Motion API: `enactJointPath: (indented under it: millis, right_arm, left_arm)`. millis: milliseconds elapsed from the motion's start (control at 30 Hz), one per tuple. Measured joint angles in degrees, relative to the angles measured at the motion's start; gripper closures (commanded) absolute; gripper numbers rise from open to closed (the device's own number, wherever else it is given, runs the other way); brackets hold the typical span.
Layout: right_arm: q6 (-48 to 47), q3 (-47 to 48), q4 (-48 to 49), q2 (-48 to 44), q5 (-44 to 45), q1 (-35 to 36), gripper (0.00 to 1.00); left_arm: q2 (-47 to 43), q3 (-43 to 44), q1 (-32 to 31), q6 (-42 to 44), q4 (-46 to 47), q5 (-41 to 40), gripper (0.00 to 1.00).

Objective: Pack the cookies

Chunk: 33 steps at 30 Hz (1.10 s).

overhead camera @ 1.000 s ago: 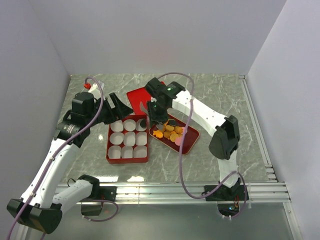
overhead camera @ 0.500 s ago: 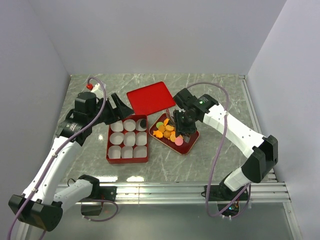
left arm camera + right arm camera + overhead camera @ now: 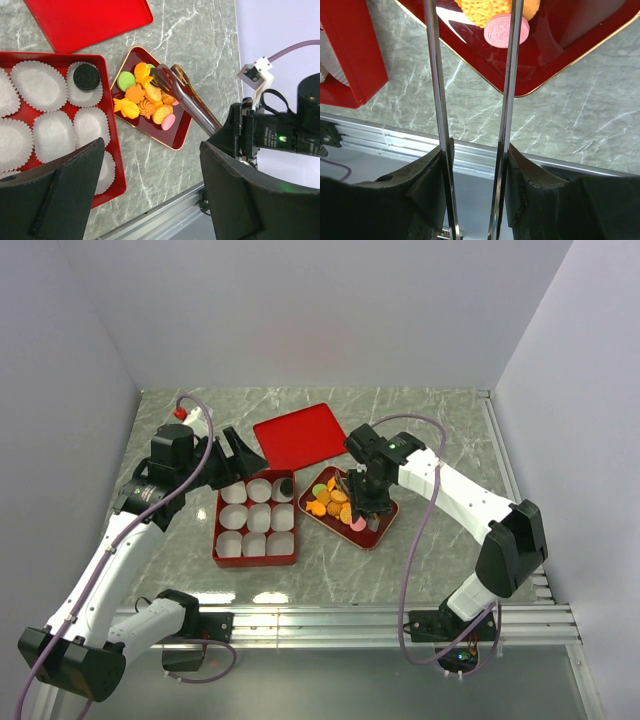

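Observation:
The cookies (image 3: 338,506), orange, green, pink and black pieces, lie heaped in a small red tray (image 3: 384,526); they also show in the left wrist view (image 3: 145,98). One black cookie (image 3: 285,484) sits in the top right paper cup of the red box (image 3: 216,542). My right gripper (image 3: 362,486) holds metal tongs (image 3: 513,75), whose tips hang spread over the heap (image 3: 167,75), astride a pink cookie (image 3: 506,31). My left gripper (image 3: 235,455) is open and empty above the box's far edge.
The red box lid (image 3: 300,435) lies flat behind the box and tray. White paper cups (image 3: 37,85) fill the box. A metal rail (image 3: 330,620) runs along the table's near edge. Walls close in left, right and back.
My right arm has swung with the tongs from the cookie tray's corner beside the box to the right over the tray, then shifted a little left over the heap. The left arm has barely moved.

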Motion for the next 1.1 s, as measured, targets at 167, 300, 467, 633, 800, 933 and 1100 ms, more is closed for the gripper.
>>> enactJointPath:
  millis: [167,300,467,633,800,933,1100]
  right_arm:
    - [-0.4,0.0,0.1,2.2,-0.4,0.0,0.51]
    - [-0.8,0.0,0.1,4.0,-0.4,0.0,0.5]
    - [-0.9,0.0,-0.1,4.4,-0.5,0.0,0.5]
    - [-0.8,0.3,-0.9,4.4,-0.4,0.0,0.5]
    - [-0.5,0.7,-1.9,3.8,-0.3,0.0,0.5]
    - [-0.3,0.6,-3.0,2.2,-0.4,0.0,0.5]
    - [-0.1,0.5,-3.4,0.2,-0.6,0.0,0.5]
  left_arm:
    - [0.0,0.0,0.0,0.0,0.0,0.0,0.17]
    - [0.0,0.0,0.0,0.0,0.0,0.0,0.17]
    - [0.0,0.0,0.0,0.0,0.0,0.0,0.17]
    - [0.0,0.0,0.0,0.1,0.0,0.0,0.17]
    - [0.1,-0.2,0.0,0.2,0.0,0.0,0.17]
    - [0.3,-0.4,0.0,0.2,0.0,0.0,0.17]
    - [0.4,-0.7,0.0,0.2,0.6,0.0,0.17]
